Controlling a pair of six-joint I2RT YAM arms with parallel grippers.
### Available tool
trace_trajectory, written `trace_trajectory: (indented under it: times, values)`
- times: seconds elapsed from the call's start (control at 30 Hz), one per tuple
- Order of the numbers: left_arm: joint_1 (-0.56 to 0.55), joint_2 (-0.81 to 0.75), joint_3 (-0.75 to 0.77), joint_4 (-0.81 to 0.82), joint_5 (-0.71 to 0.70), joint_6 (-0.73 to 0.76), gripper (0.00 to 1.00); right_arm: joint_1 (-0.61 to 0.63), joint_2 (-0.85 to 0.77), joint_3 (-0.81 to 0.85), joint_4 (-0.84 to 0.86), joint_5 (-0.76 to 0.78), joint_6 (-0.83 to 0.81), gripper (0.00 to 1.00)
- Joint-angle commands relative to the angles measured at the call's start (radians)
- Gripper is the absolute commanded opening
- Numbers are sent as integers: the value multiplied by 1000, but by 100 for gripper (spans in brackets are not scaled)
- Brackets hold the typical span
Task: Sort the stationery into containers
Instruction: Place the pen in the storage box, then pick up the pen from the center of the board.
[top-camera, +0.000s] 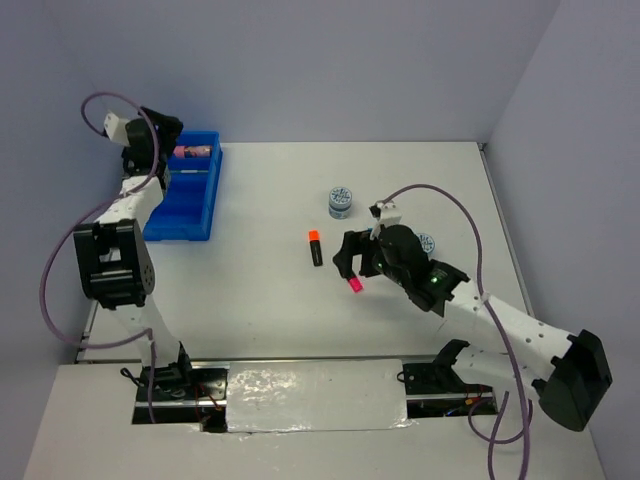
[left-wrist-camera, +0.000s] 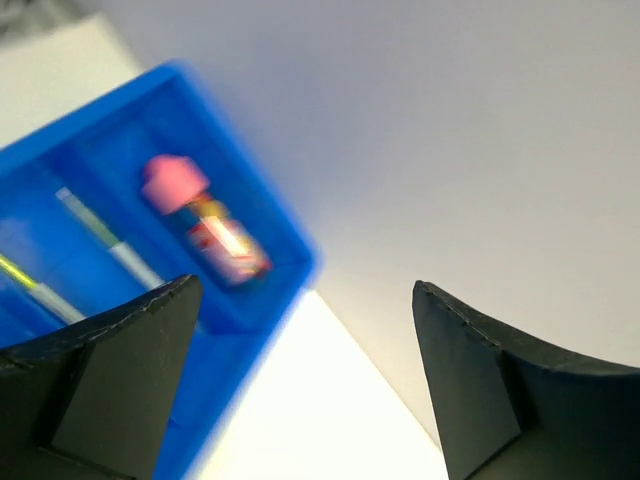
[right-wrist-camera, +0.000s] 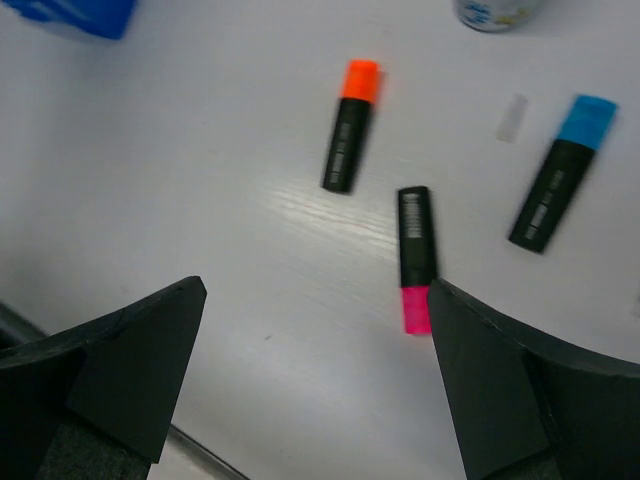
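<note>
Right hand (right-wrist-camera: 315, 290), fingers apart, hovers with the pink-capped marker (right-wrist-camera: 415, 255) off-centre beside one finger; centring over its barrel before closing should give a square grip, while the left hand (left-wrist-camera: 300, 290), also apart, hangs above the tray (left-wrist-camera: 300, 255).

From the left wrist, the blue tray (left-wrist-camera: 245, 305) and the pink cylinder (left-wrist-camera: 205, 220) are being blurred. From above, one patterned disc (top-camera: 429, 240) is being half hidden by the right arm (top-camera: 500, 315); a second disc (right-wrist-camera: 497, 10) is being cut off by the right wrist view's top edge.
</note>
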Motion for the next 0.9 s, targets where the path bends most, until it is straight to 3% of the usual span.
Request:
trace_trajectory:
  times: [0.0,0.1,0.2,0.3,0.43,0.63,0.87]
  values:
    - [-72,-209,175,-293,-79,138,99,-63,95,103,-147,95,28,100]
    - [-136,-298,269,-537,-66,212,99,-145,165,162,-220,132,8,100]
    - [-193,-406,220,-701,27,244,99,-250,252,221,-280,86,-23,89]
    - [-326,-559,54,-805,-30,298,99,-314,335,284,-334,129,-44,73]
    - [-437,-816,-210,-804,-49,363,99,-348,482,397,-405,183,-89,51]
    - [-484,-1005,-385,-919,-18,449,99,-376,666,533,-442,221,-98,47]
    - [-484,-1041,-449,-944,-10,503,99,-400,801,603,-506,304,-92,39]
